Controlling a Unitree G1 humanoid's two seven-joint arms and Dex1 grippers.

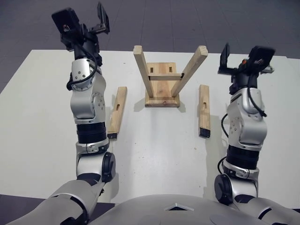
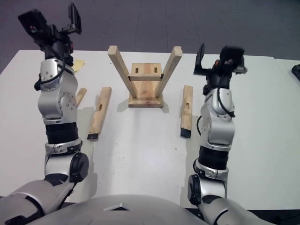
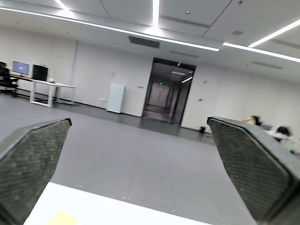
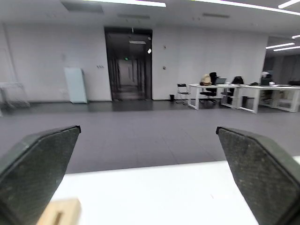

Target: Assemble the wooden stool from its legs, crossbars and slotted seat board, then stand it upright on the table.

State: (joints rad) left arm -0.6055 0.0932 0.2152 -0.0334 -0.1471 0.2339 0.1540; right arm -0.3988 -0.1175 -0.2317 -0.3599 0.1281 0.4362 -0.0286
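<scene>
**Half-built stool: a careless push could undo the fitted legs**

Left eye view: The seat board (image 1: 161,99) lies flat at the far middle of the counter (image 1: 154,154). Two standing legs (image 1: 143,70) rise from it, splayed outward, with a crossbar (image 1: 165,76) joining them. One loose leg (image 1: 117,111) lies to the left of the board and another loose leg (image 1: 204,110) to the right, both apart from it. The left gripper (image 1: 96,23) and right gripper (image 1: 234,63) hang raised over the far side of the counter, both empty. If a loose leg is pressed in while the board is unbraced, the board may slide or the fitted pair may lever out of its slots.

Right eye view: A short wooden piece (image 2: 80,96) lies partly hidden behind the left arm and is probably another crossbar. That arm, lowering, could knock it aside.

Left wrist view: The pads (image 3: 33,164) stand wide apart with nothing between them. The camera faces the room rather than the parts, so a descent would start without sight of them.

Right wrist view: Its pads (image 4: 258,173) are also spread wide and empty. A wooden end (image 4: 58,213), likely the loose right leg's far end, sits close to one pad, and dropping straight down could clip it.
</scene>
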